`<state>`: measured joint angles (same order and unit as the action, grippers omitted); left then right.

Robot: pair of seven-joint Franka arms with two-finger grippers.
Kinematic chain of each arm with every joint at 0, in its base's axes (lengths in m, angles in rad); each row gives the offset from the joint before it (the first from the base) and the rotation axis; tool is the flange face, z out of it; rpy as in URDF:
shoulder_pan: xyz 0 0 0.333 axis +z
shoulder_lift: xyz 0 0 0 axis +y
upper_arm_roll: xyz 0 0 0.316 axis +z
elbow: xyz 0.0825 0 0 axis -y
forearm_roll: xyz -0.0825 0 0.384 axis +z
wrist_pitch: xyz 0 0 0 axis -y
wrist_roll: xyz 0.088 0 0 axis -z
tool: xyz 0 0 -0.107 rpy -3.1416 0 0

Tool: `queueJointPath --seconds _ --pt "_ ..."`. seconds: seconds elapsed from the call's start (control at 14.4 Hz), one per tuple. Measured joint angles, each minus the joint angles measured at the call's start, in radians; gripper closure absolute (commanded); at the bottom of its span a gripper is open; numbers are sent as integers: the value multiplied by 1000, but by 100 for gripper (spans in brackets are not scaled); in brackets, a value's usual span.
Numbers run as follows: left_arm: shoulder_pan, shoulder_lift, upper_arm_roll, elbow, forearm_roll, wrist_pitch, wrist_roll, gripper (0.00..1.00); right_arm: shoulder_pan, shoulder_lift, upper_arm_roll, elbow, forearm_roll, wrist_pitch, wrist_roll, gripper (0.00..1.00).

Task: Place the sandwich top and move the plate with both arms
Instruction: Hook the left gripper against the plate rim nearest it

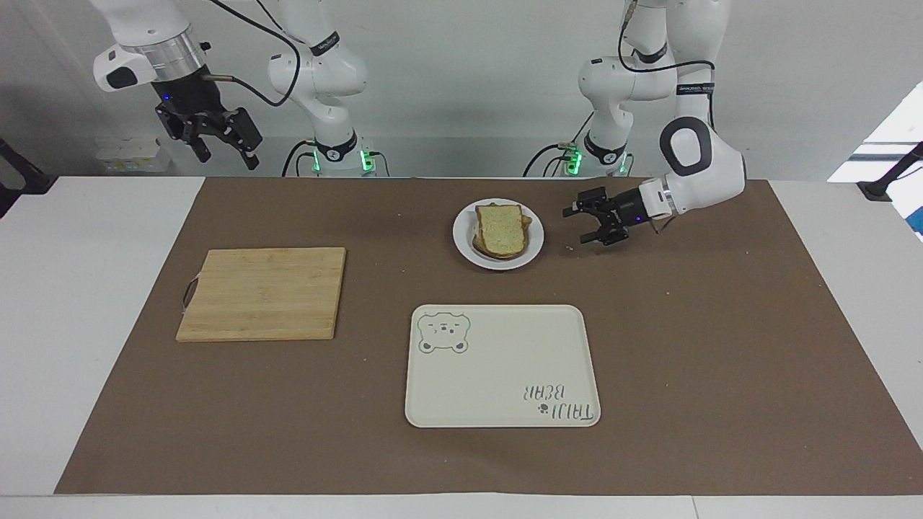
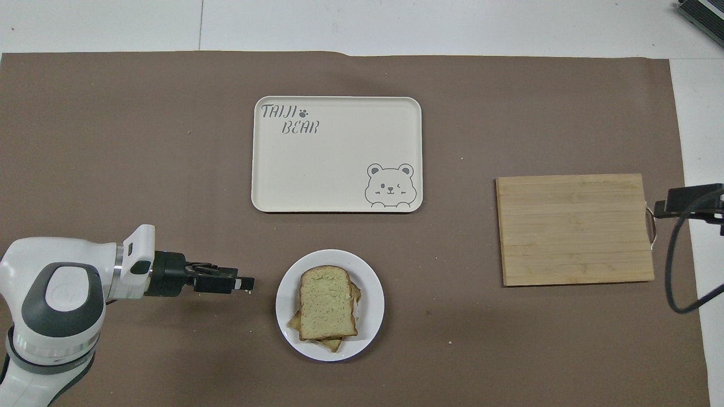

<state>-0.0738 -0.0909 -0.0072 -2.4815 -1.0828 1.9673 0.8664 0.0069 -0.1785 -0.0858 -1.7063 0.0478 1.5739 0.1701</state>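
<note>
Sandwich top (image 1: 500, 228) already sits on plate (image 1: 532, 249); left gripper (image 1: 593, 227) well above mat, short of plate, jaws spread, empty. Right gripper (image 1: 214, 141) high, jaws spread, off past cutting board (image 1: 263, 293). Catch rim squarely, level.

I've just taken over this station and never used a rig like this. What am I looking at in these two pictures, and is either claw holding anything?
Two white robot arms work at a table covered with a brown mat. One picture faces the robots from across the table; the other looks down from above their end.

On the mat: a small white plate holding a sandwich, its plain top slice already on. A cream bear tray lies farther from the robots. A wooden cutting board lies toward the right arm's end.

The left gripper hangs well above the mat, to the side of the plate, open and empty, not touching it. The right gripper is raised high off the mat at its own end, open, also empty.
</note>
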Motion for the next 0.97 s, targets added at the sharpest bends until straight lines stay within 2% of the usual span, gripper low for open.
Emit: queueJointPath --seconds 0.14,0.21,0.42,0.62,0.97 --pt "0 23 0 -10 -38 5 18 18 -3 0 -6 -3 -1 -3 -70 0" --pt "0 33 -1 -16 -63 6 36 21 -4 0 -6 -10 -1 -3 -103 0" --pt "0 81 -1 -50 -163 8 149 24 -1 4 1 -24 -10 -1 -148 0" --pt "-2 132 -2 -85 -255 11 264 26 -2 22 1 -12 -73 0 -210 0" --pt "-53 142 -3 -108 -318 26 294 35 -1 47 2 2 -74 8 -217 0"
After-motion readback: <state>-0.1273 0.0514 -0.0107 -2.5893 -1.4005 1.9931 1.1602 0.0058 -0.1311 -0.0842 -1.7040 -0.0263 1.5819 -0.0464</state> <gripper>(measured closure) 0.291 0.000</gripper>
